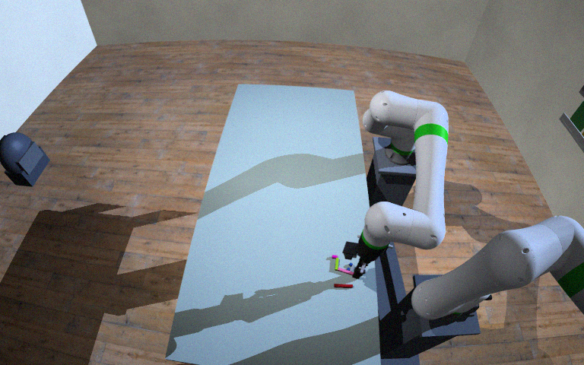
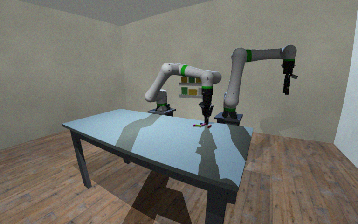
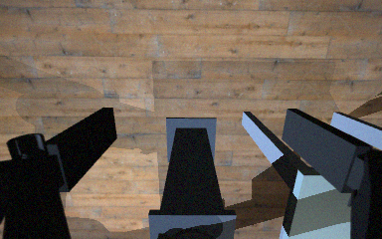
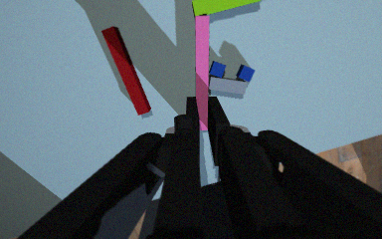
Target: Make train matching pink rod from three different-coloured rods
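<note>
The pink rod (image 4: 202, 55) (image 1: 344, 271) lies flat. My right gripper (image 4: 201, 112) (image 1: 357, 274) (image 2: 206, 123) is shut on it near its table-edge end. The lime rod (image 4: 226, 6) (image 1: 336, 263) lies at about a right angle against or very near its other end. The magenta rod (image 1: 334, 256) is near the lime rod's far end. A grey rod (image 4: 227, 86) lies beside the pink rod, with one blue rod (image 4: 217, 69) and another blue rod (image 4: 246, 73) close by it. The red rod (image 4: 126, 72) (image 1: 343, 285) lies apart. My left gripper (image 3: 199, 123) (image 2: 286, 93) is open and empty, off the table.
The pale blue table (image 1: 275, 228) (image 2: 105, 129) has its edge close behind the right gripper. The left arm hangs over the floor beside its pedestal. A wall shelf (image 2: 187, 96) is behind the arms.
</note>
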`<act>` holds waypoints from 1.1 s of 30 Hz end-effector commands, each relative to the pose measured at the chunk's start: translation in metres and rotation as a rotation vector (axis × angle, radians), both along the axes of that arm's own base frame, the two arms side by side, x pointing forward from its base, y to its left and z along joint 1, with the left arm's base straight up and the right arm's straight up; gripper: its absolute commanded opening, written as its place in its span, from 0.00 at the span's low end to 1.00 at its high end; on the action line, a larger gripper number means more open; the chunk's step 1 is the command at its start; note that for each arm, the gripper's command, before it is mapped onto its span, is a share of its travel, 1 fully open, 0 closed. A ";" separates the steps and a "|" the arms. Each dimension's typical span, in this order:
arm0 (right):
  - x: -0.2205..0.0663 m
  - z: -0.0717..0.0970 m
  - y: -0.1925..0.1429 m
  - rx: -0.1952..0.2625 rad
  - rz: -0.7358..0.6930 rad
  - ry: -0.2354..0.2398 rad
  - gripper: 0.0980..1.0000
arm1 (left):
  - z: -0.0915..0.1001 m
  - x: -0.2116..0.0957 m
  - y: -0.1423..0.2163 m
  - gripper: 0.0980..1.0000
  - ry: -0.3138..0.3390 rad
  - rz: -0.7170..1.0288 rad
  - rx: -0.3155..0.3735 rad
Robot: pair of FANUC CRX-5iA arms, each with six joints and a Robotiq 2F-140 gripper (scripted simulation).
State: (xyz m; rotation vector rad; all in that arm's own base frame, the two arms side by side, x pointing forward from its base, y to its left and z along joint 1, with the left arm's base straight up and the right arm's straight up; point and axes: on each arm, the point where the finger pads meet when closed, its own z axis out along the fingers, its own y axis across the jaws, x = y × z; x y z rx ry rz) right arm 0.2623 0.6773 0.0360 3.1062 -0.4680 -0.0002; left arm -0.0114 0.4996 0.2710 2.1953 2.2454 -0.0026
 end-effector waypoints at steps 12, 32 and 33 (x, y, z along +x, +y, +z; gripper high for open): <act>0.000 0.001 0.000 0.002 0.000 -0.001 0.03 | 0.001 0.000 0.000 1.00 0.000 0.000 0.002; 0.000 0.065 0.000 0.002 0.000 -0.001 0.03 | 0.001 0.000 0.000 1.00 0.000 0.000 0.002; 0.000 0.072 0.000 0.002 0.000 -0.001 0.03 | 0.001 0.000 0.000 1.00 0.000 0.000 0.002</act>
